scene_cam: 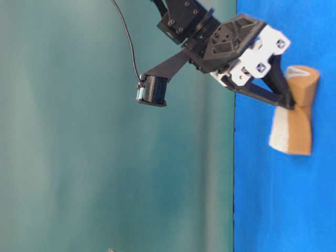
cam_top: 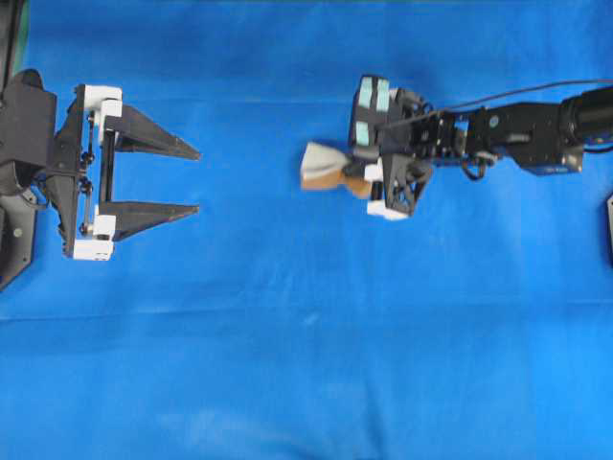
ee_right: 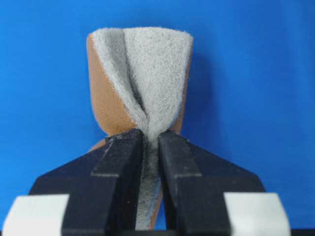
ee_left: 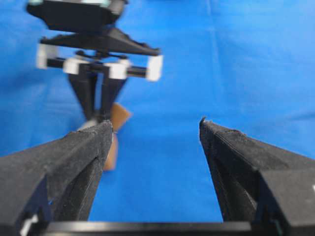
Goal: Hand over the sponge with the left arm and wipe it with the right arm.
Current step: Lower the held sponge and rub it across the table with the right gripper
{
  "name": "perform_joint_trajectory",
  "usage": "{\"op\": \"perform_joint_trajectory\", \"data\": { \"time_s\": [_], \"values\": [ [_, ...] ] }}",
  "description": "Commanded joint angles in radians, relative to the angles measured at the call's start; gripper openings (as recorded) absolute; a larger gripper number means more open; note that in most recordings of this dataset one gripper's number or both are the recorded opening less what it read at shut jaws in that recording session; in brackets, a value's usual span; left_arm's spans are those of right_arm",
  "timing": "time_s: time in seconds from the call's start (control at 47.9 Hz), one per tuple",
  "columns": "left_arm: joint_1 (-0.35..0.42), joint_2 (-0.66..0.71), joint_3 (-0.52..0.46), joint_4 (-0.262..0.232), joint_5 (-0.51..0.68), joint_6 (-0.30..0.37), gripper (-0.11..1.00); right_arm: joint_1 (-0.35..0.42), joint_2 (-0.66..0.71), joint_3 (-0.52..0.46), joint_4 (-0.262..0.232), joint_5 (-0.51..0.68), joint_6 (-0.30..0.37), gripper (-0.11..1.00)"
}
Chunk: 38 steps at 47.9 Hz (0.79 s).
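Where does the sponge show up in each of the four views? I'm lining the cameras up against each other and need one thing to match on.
Overhead: sponge just right of centre, upper half, at the right gripper tips.
Table-level: far right, upper half, pinched at its middle.
Left wrist: left of centre, blurred, behind the left gripper's finger.
Right wrist: centre, folded, grey side facing the camera.
Shared landmark: the blue cloth.

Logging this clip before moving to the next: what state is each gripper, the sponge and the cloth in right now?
left gripper: open, empty, apart from the sponge.
right gripper: shut on the sponge, pinching its middle.
sponge: held, squeezed into a fold, grey face creased, orange layer showing at the side.
blue cloth: spread flat over the table, faint wrinkles.
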Motion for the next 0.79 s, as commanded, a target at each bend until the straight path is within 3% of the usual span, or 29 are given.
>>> {"op": "perform_joint_trajectory", "data": {
  "time_s": [0.0,0.23,0.376,0.647,0.772],
  "values": [
    [-0.003,-0.002,-0.008,0.000,-0.008,0.003,0.68,-0.072,-0.020,-0.015,-0.026,0.003,-0.006,0.17],
    [-0.003,-0.002,-0.006,0.000,-0.006,0.005,0.68,-0.098,-0.020,-0.020,-0.035,-0.002,-0.006,0.17],
    [-0.003,-0.002,-0.006,0.002,-0.008,0.005,0.68,-0.061,-0.020,-0.014,-0.025,0.003,0.015,0.17],
    [-0.002,0.000,-0.006,0.000,-0.008,0.006,0.68,0.198,-0.020,0.000,0.049,0.025,0.058,0.17],
    [-0.003,-0.002,-0.006,0.000,-0.009,0.006,0.68,0.302,-0.020,-0.014,0.055,0.051,0.098,0.17]
  ]
}}
